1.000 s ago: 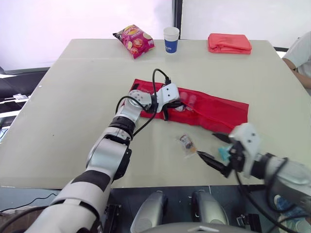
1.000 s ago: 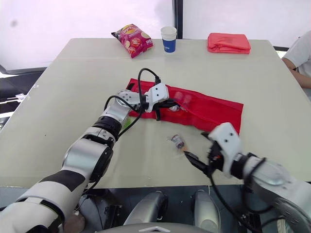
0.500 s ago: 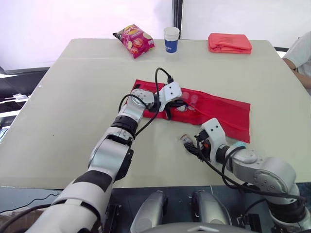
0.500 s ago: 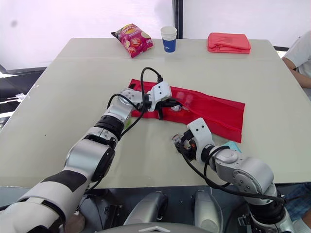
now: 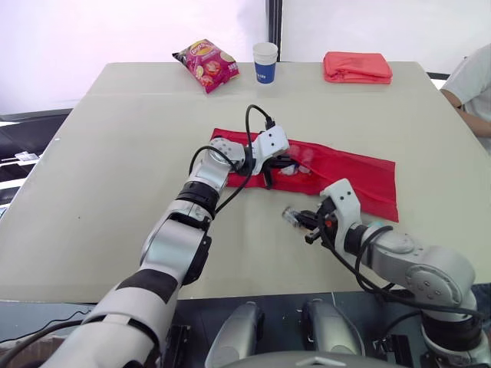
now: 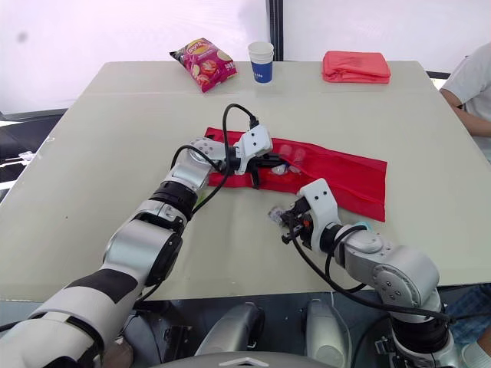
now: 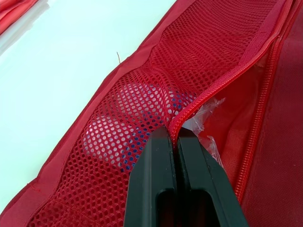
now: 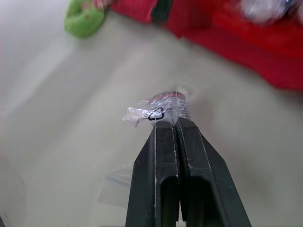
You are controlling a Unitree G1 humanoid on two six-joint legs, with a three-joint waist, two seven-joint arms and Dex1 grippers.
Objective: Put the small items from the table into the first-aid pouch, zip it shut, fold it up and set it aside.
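Right gripper (image 8: pixel 173 124) pinched tight on packet (image 8: pixel 161 111), just in front of pouch (image 5: pixel 349 175). Left gripper (image 7: pixel 173 135) pinched on pouch's mesh (image 7: pixel 142 94) — lifts opening (image 7: pixel 208 111). Opening lies just past packet, away from robot. Pouch runs side to side — right arm nearer.

Red mesh-cloth pouch (image 7: pixel 142 109); crinkly clear-plastic packet (image 8: pixel 158 109).

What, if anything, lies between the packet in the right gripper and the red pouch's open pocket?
Nothing visible does. The right gripper is shut on the packet, with bare table between it and the pouch. The left gripper pinches the mesh edge at the opening.
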